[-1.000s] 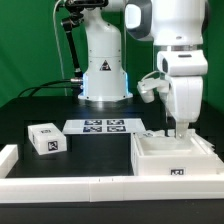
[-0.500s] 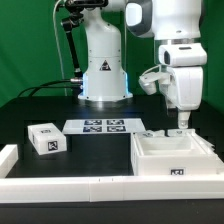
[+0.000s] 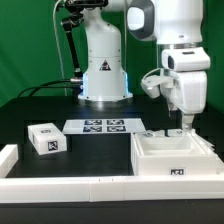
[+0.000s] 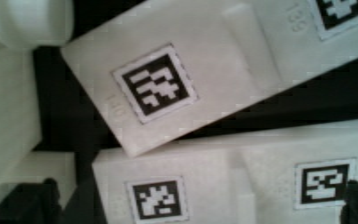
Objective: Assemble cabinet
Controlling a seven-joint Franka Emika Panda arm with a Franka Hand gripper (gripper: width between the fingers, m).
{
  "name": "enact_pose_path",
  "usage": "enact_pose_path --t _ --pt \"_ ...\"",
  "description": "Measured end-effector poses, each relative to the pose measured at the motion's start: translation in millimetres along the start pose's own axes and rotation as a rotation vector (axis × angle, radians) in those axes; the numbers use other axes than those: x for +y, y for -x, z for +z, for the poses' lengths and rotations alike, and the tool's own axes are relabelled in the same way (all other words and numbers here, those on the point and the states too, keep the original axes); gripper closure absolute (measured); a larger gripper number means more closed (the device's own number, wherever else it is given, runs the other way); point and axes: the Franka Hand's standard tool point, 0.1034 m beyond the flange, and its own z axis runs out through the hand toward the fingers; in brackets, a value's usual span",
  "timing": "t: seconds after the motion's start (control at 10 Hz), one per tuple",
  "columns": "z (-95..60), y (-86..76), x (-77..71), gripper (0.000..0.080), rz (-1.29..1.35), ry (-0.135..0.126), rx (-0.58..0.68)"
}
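Cabinet box lies at the exterior view's right, gripper by its far rim, spread fully open.

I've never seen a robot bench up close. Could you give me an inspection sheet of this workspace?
Surface: black table, white rail along its front.
Job's things: open cabinet box; small tagged block apart from it.
Clutter: nothing seen beyond the marker board and more white tagged parts behind the box.
Gripper: gripper over the box's far edge; fully open.
Cables: black cable behind the table.
Surroundings: green backdrop.
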Motion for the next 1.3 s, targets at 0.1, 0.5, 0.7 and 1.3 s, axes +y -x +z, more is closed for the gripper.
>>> enact_pose_path --t 0.1,0.5,0.7,1.3 --pt "5.7 -4.8 -7.3 0.0003 -0.008 -0.007 0.008" --pt "29.3 -24.0 -25.3 0.0003 -0.016 -0.035 0.040" --pt "32.1 -21.4 -26.4 0.0003 -0.010 -0.042 0.040" --pt "33.8 -21.0 -24.9 0.0645 -0.005 -0.038 0.045"
